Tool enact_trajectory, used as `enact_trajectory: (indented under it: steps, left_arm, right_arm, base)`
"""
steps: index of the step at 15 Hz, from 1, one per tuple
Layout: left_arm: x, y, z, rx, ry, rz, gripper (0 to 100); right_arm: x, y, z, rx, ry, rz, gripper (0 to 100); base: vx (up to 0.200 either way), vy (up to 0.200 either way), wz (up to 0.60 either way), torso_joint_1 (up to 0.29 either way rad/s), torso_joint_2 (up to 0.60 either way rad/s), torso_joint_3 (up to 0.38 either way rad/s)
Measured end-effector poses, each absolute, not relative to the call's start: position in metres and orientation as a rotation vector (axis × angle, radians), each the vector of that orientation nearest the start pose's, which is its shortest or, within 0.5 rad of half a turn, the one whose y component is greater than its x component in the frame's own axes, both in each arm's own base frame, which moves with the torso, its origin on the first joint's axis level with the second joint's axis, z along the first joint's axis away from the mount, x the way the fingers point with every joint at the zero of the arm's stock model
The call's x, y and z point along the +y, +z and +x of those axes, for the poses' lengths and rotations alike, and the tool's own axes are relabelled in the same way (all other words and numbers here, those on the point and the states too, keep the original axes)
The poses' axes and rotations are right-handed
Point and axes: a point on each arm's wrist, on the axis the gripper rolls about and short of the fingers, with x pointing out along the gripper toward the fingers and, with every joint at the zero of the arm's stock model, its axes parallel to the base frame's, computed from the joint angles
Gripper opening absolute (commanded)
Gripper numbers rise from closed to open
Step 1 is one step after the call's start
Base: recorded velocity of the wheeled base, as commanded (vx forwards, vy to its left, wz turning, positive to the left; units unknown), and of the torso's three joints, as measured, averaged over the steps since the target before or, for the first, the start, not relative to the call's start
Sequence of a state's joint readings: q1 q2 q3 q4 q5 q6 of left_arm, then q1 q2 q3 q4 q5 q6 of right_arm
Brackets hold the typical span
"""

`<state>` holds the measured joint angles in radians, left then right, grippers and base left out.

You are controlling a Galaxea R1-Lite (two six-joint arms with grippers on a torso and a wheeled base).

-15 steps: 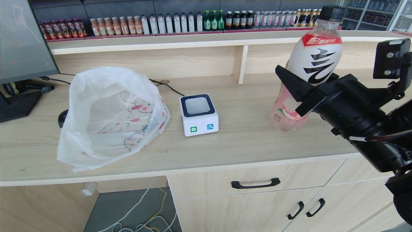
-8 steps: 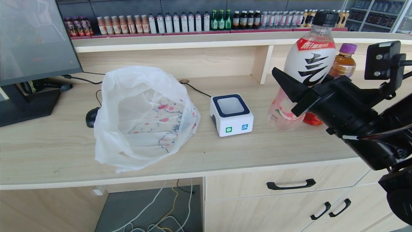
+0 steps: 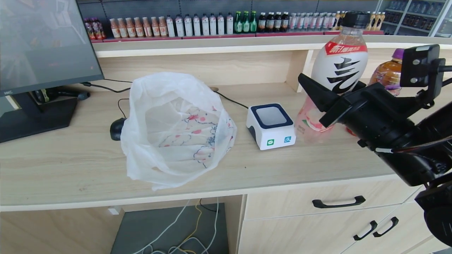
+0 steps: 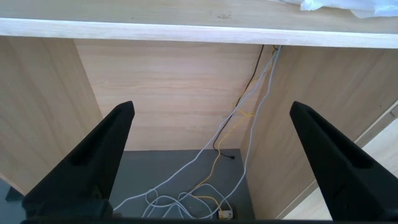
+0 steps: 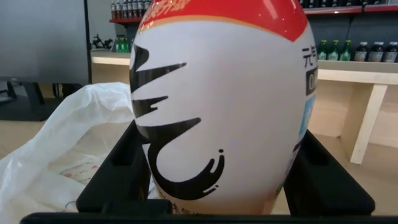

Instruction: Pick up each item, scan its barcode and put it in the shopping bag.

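You have a long light-wood desk [image 3: 70, 165] in front of you, with a dark flat monitor [image 3: 42, 42] standing at its far left. Near the middle sits the crumpled white plastic shopping bag [image 3: 176, 127], its mouth open upward and a red-and-blue print showing through its wall. Your right tool [image 3: 333, 92] is clamped around the tall white-and-pink plastic drink bottle with a black cap [image 3: 339, 67], which stands upright just right of the scanner; whether its base touches the desk cannot be told. Your left tool [image 4: 211, 109] hangs below the desk edge with its two black fingers wide apart, over loose cables on the floor. The small white cube scanner with a dark-rimmed window [image 3: 271, 126] sits between bag and bottle. An amber bottle with a purple cap [image 3: 386, 74] stands behind your right arm. A black mouse [image 3: 116, 128] lies against the bag's left side.
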<state>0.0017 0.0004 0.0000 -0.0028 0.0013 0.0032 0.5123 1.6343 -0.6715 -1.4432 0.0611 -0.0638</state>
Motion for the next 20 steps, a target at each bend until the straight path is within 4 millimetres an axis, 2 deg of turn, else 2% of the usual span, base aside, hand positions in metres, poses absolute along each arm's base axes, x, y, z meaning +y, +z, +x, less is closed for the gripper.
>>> enact_trajectory:
  steps: [3, 7, 10, 13, 20]
  left_arm:
    - [0.000, 0.076, -0.023, -0.002, 0.003, 0.003, 100]
    - [0.000, 0.076, -0.023, -0.002, 0.003, 0.003, 100]
    - [0.000, 0.076, -0.023, -0.002, 0.002, 0.003, 100]
    - [0.000, 0.076, -0.023, -0.002, 0.002, 0.003, 100]
    - [0.000, 0.076, -0.023, -0.002, 0.003, 0.003, 100]
  right_arm:
    - [0.135, 0.249, 0.237, -0.493, 0.546, 0.049, 0]
    - [0.143, 0.267, 0.249, -0.466, 0.563, 0.097, 0]
    - [0.152, 0.281, 0.259, -0.388, 0.600, 0.216, 0]
    - [0.158, 0.292, 0.270, -0.380, 0.586, 0.295, 0]
    - [0.183, 0.294, 0.291, -0.325, 0.568, 0.613, 0]
  base:
    - [0.000, 0.000, 0.00, 0.000, 0.00, 0.000]
    - [0.000, 0.000, 0.00, 0.000, 0.00, 0.000]
    - [0.000, 0.000, 0.00, 0.000, 0.00, 0.000]
    - [0.000, 0.000, 0.00, 0.000, 0.00, 0.000]
    - [0.000, 0.000, 0.00, 0.000, 0.00, 0.000]
